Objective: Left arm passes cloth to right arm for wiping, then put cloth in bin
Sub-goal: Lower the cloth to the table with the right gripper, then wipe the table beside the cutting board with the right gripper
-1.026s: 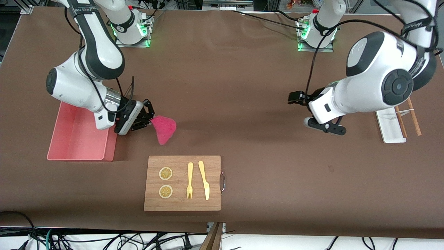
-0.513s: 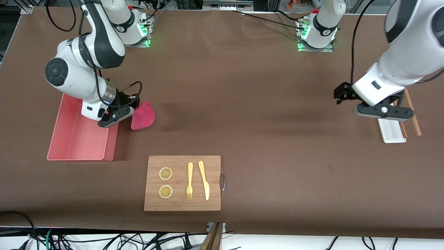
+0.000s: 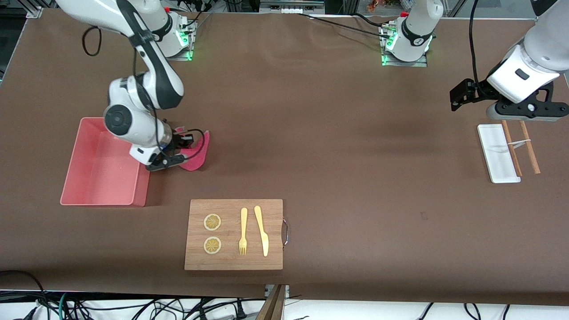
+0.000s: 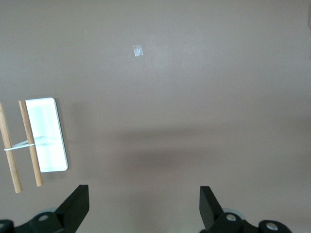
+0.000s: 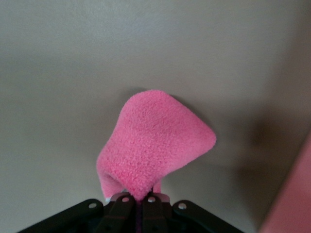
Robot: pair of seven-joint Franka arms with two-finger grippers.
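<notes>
The right gripper [image 3: 180,153] hangs low over the counter [image 3: 311,133], just beside the bin [image 3: 100,166] — its jaws are clamped on the cloth [image 3: 195,153], which hangs out from between them. The bin's wall stands close at one side of these jaws. The left gripper [image 3: 511,106] waits above the white tray [image 3: 498,153] and chopsticks [image 3: 520,144], jaws wide apart and holding nothing.

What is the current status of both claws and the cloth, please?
Right claw shut on cloth, beside bin. Left claw open, waiting above white tray. Cloth not yet in bin.
</notes>
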